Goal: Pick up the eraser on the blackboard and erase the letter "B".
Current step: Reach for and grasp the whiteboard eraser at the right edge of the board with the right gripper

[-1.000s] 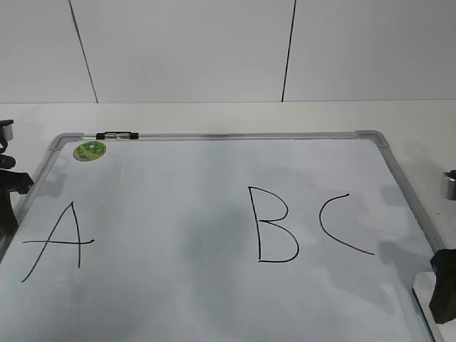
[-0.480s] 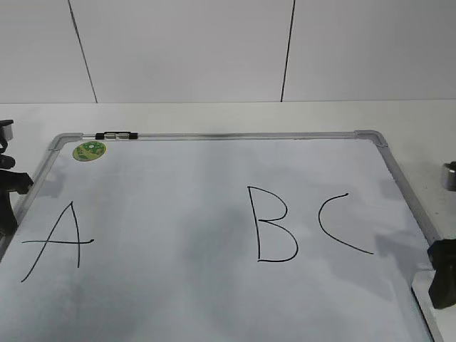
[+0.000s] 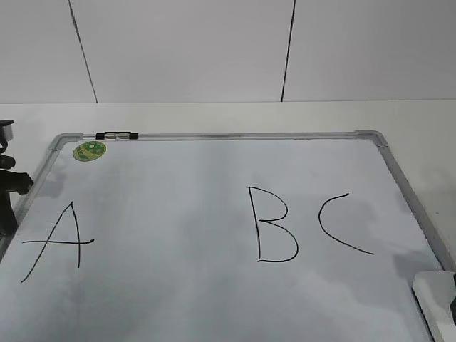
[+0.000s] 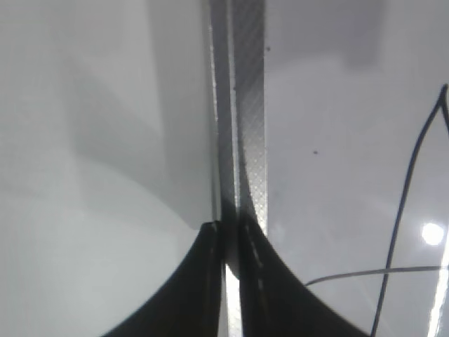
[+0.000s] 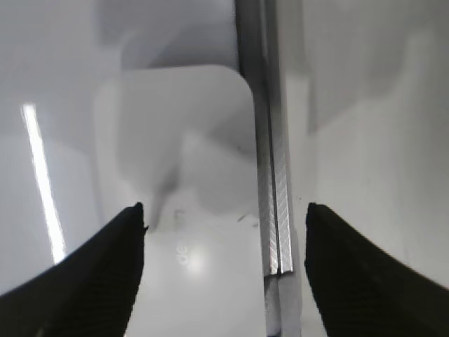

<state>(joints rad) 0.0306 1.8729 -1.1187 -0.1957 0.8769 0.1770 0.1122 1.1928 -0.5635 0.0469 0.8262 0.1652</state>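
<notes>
The eraser (image 5: pixel 179 189) lies at the blackboard (image 3: pixel 178 206)'s near right corner, its grey print too blurred to read. The right gripper (image 5: pixel 224 217) hangs spread wide above it. Handwritten "A", "B" (image 3: pixel 276 224), "C" show; the left gripper (image 4: pixel 231 235) is pinched together over the frame.

Letters: you can read three black hand-drawn capitals on the blackboard (image 3: pixel 214 171); the "A" (image 3: pixel 55 241) at its left, the letter "B" (image 3: pixel 274 225) right of the middle, the "C" (image 3: pixel 340 224) just beside it
Sticker: the round green sticker (image 3: pixel 90 150) carries a pattern too small for you to read
Eraser: the eraser (image 5: pixel 179 161) bears faint grey print, too blurred for you to read
</notes>
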